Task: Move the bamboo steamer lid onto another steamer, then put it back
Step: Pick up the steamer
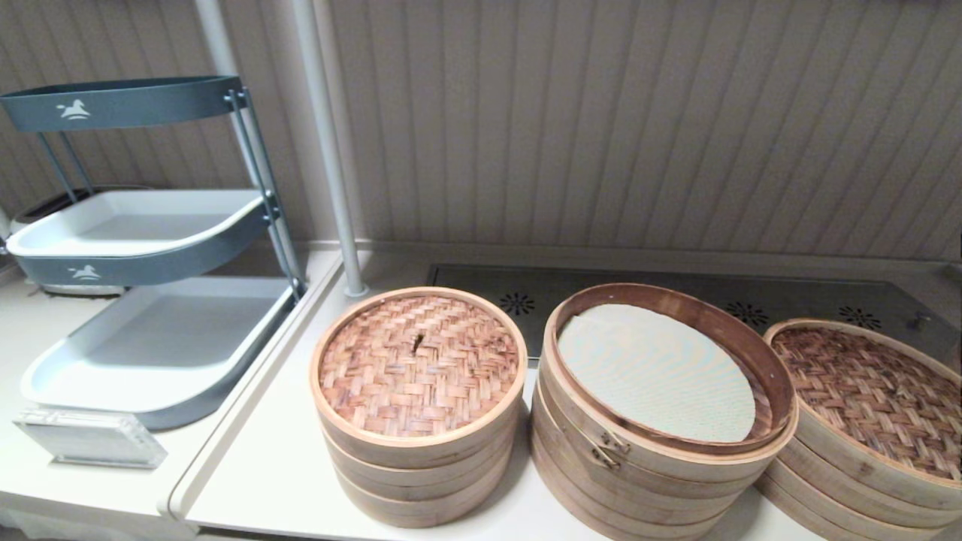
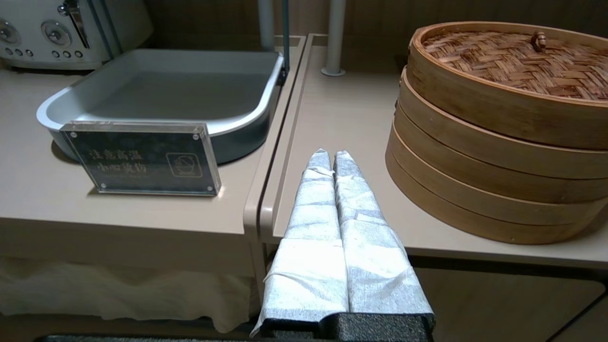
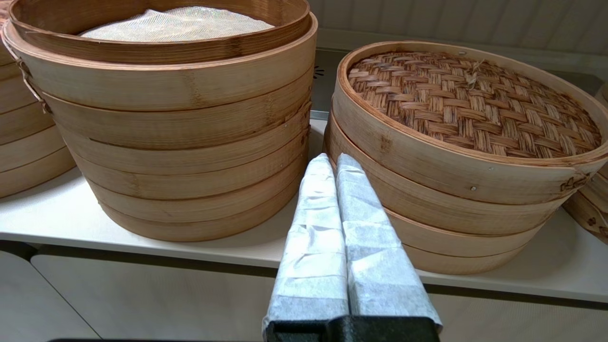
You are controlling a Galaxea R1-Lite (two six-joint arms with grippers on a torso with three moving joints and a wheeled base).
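The bamboo steamer lid (image 1: pixel 864 391), reddish-brown weave with a small knot and a deep pale rim, rests on top of another steamer (image 1: pixel 827 481), the wide low stack at the far right. In the right wrist view the lid (image 3: pixel 470 99) sits level on those tiers (image 3: pixel 451 228). The taller clasped stack (image 1: pixel 646 466) in the middle stands uncovered, showing a white liner (image 1: pixel 654 368). My right gripper (image 3: pixel 334 157) is shut and empty, low at the counter's front edge between these two stacks. My left gripper (image 2: pixel 331 153) is shut and empty, left of the narrow stack. Neither arm shows in the head view.
A narrower three-tier stack (image 1: pixel 417 361) with its own small woven lid stands at the left. Further left are a grey tiered tray rack (image 1: pixel 150 330), an acrylic sign (image 2: pixel 142 159), a toaster (image 2: pixel 71 28) and a white pole (image 1: pixel 331 188). A vented metal panel (image 1: pixel 714 300) runs along the back.
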